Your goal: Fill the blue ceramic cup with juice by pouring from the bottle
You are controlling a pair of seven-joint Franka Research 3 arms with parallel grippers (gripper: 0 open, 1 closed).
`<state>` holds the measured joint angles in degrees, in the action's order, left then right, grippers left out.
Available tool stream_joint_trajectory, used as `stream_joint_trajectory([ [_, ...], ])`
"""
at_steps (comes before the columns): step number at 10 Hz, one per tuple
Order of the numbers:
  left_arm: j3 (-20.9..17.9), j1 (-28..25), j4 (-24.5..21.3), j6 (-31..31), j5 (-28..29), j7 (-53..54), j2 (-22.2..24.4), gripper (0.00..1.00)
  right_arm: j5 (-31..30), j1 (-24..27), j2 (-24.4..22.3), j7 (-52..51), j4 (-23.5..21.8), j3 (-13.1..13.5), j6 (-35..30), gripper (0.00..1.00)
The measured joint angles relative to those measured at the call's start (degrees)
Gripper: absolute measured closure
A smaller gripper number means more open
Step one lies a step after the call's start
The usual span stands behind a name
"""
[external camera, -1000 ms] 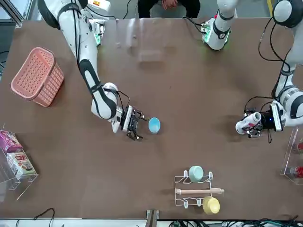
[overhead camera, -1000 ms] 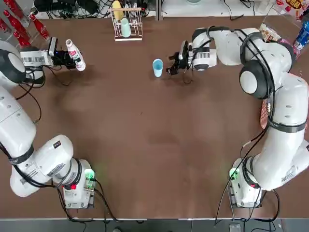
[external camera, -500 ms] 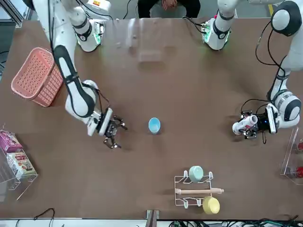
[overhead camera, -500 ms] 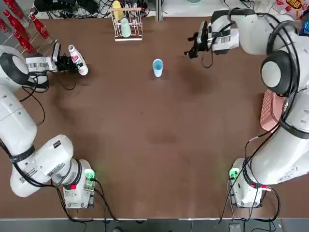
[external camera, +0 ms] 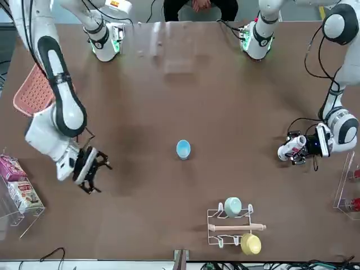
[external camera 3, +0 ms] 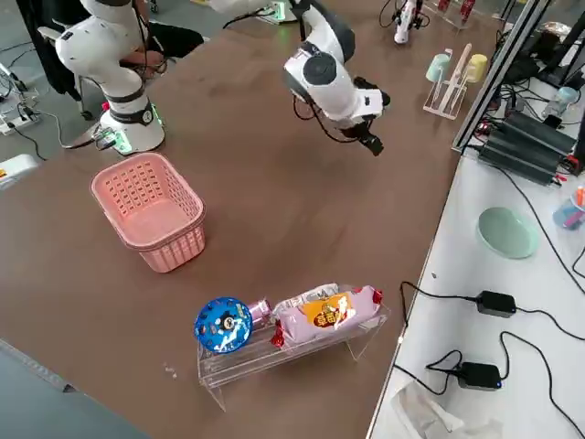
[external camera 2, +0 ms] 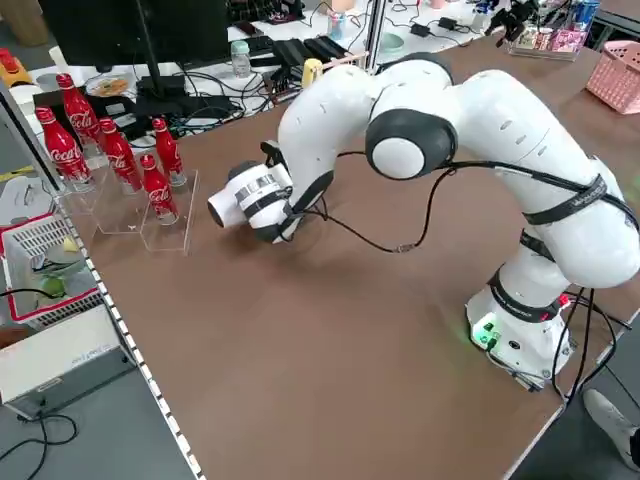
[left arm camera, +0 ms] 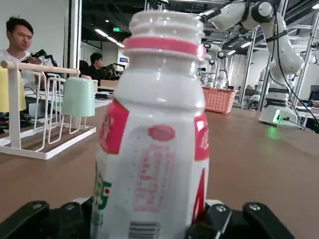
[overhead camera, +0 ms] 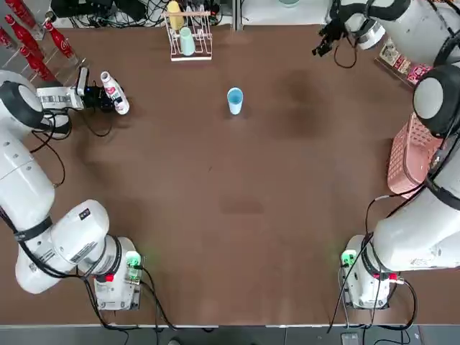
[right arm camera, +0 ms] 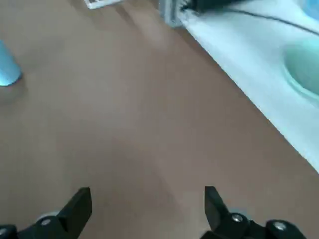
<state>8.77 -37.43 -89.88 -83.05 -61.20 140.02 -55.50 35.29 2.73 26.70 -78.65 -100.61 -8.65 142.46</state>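
Observation:
The blue ceramic cup stands upright and alone at the middle of the table's far half; it also shows far off as the cup in the right wrist view. The bottle, white with a red-and-white label, is upright at the far left. My left gripper is shut on the bottle low down, its dark fingers against the sides. My right gripper hangs open and empty by the far right edge, well away from the cup.
A white rack with a mint-green cup and a yellow cup stands at the back centre. Red cola bottles line the far left corner. A pink basket sits at the right, and a snack holder lies beyond it.
My right arm has swung away from beside the blue cup to the table's far right corner, still open. The left gripper and the bottle have barely shifted.

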Motion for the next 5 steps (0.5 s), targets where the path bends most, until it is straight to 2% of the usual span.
stream_joint_trajectory([
  [2,-0.03,-0.46,0.08,0.0,0.16,0.03,-0.54,0.48,-14.45,2.89,-0.06,23.42,3.85,-0.62,-1.03,0.0],
  [3,0.01,-0.54,0.11,0.04,0.16,0.03,-0.66,0.47,-20.96,5.16,-0.08,35.54,5.91,-2.15,-2.38,0.0],
  [5,0.02,-0.54,0.24,0.04,0.17,0.03,-0.67,0.42,-32.64,9.74,-0.28,57.0,12.86,-5.45,-10.59,0.0],
])
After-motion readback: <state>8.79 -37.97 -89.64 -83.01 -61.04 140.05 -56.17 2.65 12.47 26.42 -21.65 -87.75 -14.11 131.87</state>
